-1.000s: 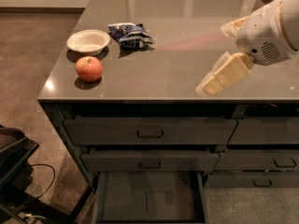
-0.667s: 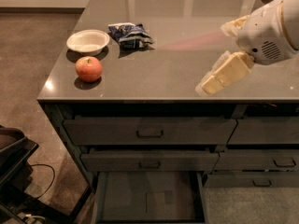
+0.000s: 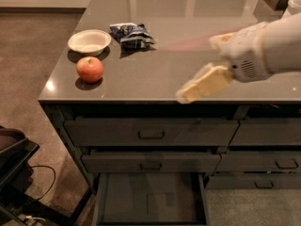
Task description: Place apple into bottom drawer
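Note:
The apple [image 3: 90, 68], orange-red with yellowish patches, sits on the dark counter [image 3: 188, 41] near its front left corner, just in front of the white bowl [image 3: 89, 42]. The bottom drawer [image 3: 150, 200] of the left column stands pulled open below, its flat grey floor bare with a paler square mark. My gripper [image 3: 200, 84] hangs over the counter's front edge at centre right, well to the right of the apple, with nothing seen in it. My white arm reaches in from the right.
A crumpled blue snack bag [image 3: 132, 35] lies right of the bowl. Two closed handled drawers [image 3: 150, 133] are above the open one, narrower drawers [image 3: 268, 133] to the right. Dark equipment and cables [image 3: 19, 173] stand on the floor at left.
My gripper and arm have shifted left and slightly down toward the counter's front edge. The apple, bowl and bag have not moved.

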Motion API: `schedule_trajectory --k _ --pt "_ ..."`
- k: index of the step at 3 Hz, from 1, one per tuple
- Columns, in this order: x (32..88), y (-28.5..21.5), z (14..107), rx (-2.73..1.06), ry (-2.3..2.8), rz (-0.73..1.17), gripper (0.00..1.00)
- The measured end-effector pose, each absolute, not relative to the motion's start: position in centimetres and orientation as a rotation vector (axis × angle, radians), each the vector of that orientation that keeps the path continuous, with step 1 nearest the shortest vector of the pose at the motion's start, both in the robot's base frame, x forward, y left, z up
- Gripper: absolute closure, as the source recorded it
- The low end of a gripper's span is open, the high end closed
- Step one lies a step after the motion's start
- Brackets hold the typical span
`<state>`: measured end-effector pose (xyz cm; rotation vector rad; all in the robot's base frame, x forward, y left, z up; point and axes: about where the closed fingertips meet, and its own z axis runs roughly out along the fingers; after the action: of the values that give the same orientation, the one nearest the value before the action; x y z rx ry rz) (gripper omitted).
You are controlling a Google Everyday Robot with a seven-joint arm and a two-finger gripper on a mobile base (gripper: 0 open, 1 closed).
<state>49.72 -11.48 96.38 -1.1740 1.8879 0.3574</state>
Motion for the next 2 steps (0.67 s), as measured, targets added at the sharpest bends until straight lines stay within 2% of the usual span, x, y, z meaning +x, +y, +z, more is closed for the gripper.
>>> schedule_trajectory --k 2 --pt "52.8 -0.4 95.4 -1.106 1.679 0.578 0.0"
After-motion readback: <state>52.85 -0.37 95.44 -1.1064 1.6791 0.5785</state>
